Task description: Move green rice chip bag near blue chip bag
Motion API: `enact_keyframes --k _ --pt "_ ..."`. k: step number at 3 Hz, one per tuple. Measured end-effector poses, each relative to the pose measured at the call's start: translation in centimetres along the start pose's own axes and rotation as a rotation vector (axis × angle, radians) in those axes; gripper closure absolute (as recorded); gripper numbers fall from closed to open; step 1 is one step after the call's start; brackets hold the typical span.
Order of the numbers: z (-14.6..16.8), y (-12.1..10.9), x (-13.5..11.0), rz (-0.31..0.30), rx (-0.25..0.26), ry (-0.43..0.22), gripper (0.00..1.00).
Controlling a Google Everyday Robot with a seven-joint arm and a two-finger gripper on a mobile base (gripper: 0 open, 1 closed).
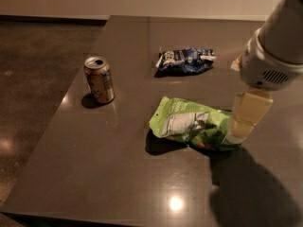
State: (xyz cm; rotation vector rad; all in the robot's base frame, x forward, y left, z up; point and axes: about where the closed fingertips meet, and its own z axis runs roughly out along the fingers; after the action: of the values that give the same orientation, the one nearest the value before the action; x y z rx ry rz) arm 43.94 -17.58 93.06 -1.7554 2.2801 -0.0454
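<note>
Green rice chip bag [189, 124] lies flat on the tabletop [118, 174], one end right at the gripper [236, 135], which hangs low there, seemingly to take hold; open or closed, I can't tell. Blue chip bag [184, 60] sits well beyond the gripper.

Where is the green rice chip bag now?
In the camera view, the green rice chip bag lies on the table, nearer the camera than the blue chip bag and right of the can; the gripper is at its right end.
</note>
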Motion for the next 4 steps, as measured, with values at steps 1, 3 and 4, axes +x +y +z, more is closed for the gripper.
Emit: enact_keyframes --k 1,3,4 --pt "2.5 1.1 -0.9 0.019 -0.035 0.016 0.0" --pt "5.8 2.7 -1.3 0.01 -0.082 0.048 0.0" --pt "6.7 2.8 -1.3 0.009 -0.08 0.059 0.18"
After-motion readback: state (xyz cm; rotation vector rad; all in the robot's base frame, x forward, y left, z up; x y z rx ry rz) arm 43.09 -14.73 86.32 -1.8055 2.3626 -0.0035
